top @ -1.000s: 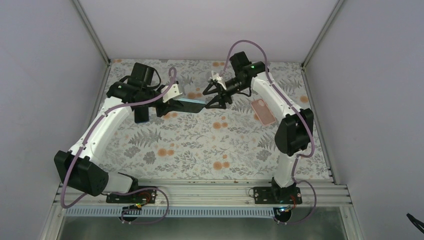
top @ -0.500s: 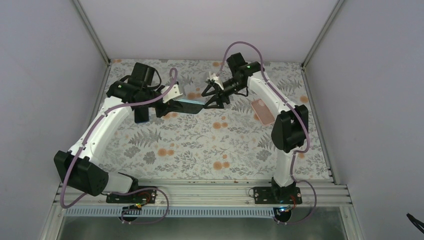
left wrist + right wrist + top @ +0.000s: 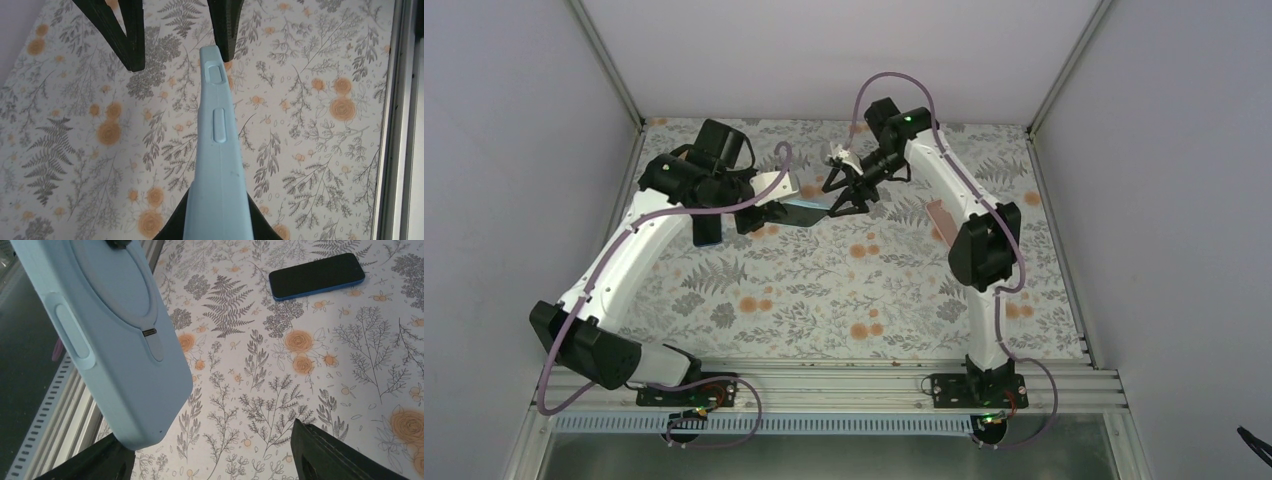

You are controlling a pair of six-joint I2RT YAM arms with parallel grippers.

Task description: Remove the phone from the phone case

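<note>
Floral bench [image 3: 824, 290], a pale blue case [image 3: 216, 150] held above it.
The left hand [image 3: 215, 227] is clenched on one end of the case. The right hand [image 3: 842, 195] gapes wide at the far end, gripping nothing. A dark phone [image 3: 317, 276] lies flat on the bench, apart.

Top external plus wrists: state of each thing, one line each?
left gripper: shut on the light blue case, holding it off the table.
light blue case: in the air, back toward the right wrist camera; a phone's dark screen visible in it from the top.
right gripper: open, jaws straddling the case's free end.
dark phone: flat on the table, screen up, untouched.
pink flat item: on the table, partly hidden by the right arm.
</note>
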